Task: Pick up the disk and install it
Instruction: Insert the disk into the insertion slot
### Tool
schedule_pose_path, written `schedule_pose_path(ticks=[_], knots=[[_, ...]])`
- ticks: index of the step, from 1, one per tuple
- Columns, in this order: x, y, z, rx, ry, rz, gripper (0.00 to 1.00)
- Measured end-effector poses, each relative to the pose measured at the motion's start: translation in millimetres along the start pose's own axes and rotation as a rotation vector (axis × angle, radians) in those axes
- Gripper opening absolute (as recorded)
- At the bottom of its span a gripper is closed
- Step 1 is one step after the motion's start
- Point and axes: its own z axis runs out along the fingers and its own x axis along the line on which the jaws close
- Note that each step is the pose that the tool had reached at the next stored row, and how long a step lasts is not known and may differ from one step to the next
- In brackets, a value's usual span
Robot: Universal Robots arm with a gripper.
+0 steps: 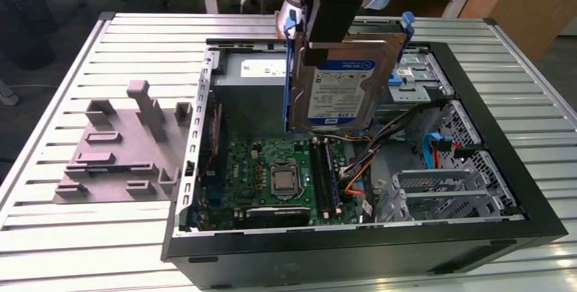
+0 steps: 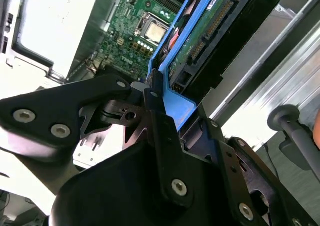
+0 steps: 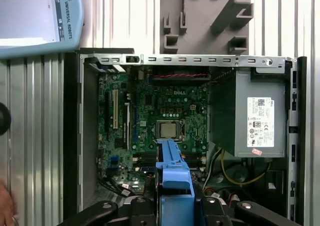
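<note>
open computer case (image 1: 361, 259), green motherboard (image 1: 270, 170), grey power supply (image 3: 235, 111)

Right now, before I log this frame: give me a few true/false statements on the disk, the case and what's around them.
1. The end effector is shut on the disk, which hangs on edge above the open case. True.
2. The disk's frame is red. False: it is blue.
3. The grey fixture sits on the table at the exterior view's right of the case. False: it is at the exterior view's left.
4. The power supply carries a white sticker. True.
5. A cover hides the motherboard. False: it lies exposed.
</note>
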Motion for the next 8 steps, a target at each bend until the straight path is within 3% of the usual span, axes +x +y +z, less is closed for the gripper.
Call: schedule_pose_path(ticks=[8], knots=[[18.0, -0.3, 0.4, -0.0008, -0.0001, 0.015, 0.37]])
